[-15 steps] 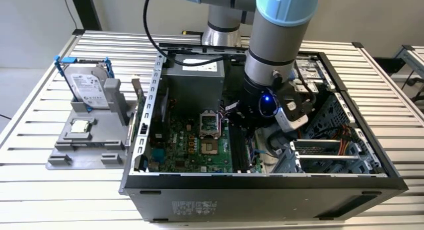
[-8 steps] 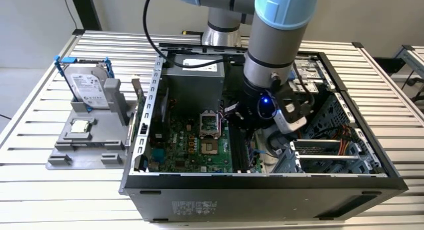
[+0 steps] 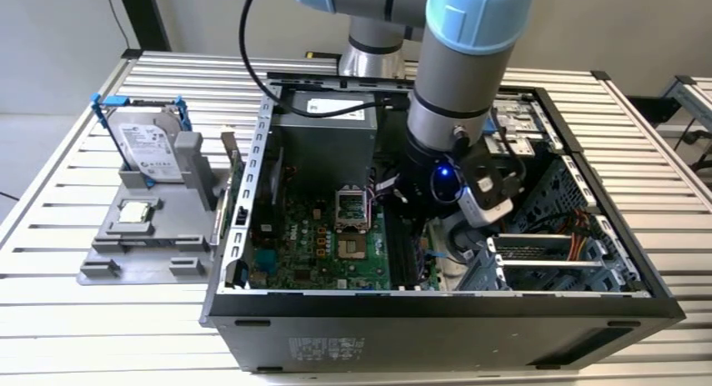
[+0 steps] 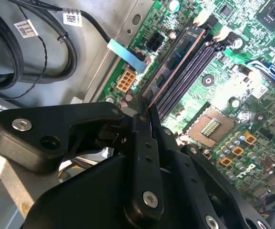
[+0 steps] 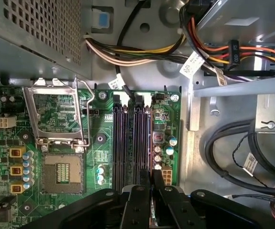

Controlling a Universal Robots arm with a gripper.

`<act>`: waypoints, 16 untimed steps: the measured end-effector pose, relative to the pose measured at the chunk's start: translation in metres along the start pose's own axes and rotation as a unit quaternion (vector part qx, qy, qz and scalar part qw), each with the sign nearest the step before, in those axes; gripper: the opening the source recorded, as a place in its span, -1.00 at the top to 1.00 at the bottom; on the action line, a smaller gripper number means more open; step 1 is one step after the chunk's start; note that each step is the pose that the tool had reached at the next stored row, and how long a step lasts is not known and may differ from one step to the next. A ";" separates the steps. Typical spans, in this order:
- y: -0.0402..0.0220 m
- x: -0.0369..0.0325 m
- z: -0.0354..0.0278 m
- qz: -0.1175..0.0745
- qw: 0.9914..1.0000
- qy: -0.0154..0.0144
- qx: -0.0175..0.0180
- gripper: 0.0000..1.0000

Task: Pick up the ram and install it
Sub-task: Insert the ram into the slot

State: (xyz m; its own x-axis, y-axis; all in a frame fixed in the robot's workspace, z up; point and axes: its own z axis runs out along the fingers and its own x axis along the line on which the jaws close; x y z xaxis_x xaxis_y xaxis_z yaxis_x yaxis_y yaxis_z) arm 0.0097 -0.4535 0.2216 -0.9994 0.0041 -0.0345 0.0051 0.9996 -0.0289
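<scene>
Dark, long, flat circuit-board ram stick [image 4: 175, 63] stands on edge along the black plastic memory slots [image 4: 194, 67]; we see the black gripper [image 4: 147, 107] pinching one end.

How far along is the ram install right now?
Done: the ram is off its stand and inside the computer case. In hand: the gripper has its jaws shut on the ram's end, holding it lengthwise along the memory slots. Left: seating it. I can't tell whether it has gone into a slot.
</scene>
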 end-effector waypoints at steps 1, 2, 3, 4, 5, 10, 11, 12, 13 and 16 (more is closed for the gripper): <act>0.0000 0.0001 0.0007 0.000 1.000 0.000 0.000 1.00; 0.0000 0.0001 0.0015 0.000 1.000 0.000 0.000 1.00; 0.0000 0.0002 0.0021 -0.001 1.000 0.000 0.000 1.00; -0.0001 0.0003 0.0022 -0.001 1.000 0.001 0.000 1.00; -0.0003 0.0003 0.0023 -0.001 1.000 0.001 0.000 1.00; -0.0022 0.0004 0.0023 -0.004 1.000 0.001 0.000 1.00; -0.0022 0.0004 0.0023 -0.004 1.000 0.000 0.000 1.00; -0.0022 0.0004 0.0023 -0.004 1.000 0.000 0.000 1.00; -0.0022 0.0004 0.0023 -0.004 1.000 0.001 0.000 1.00; -0.0023 0.0004 0.0026 -0.004 1.000 0.001 0.000 1.00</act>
State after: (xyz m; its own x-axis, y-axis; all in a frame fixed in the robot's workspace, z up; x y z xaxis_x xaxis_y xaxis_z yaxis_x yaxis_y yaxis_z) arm 0.0094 -0.4558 0.2191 -0.9994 -0.0035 -0.0332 -0.0025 0.9996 -0.0293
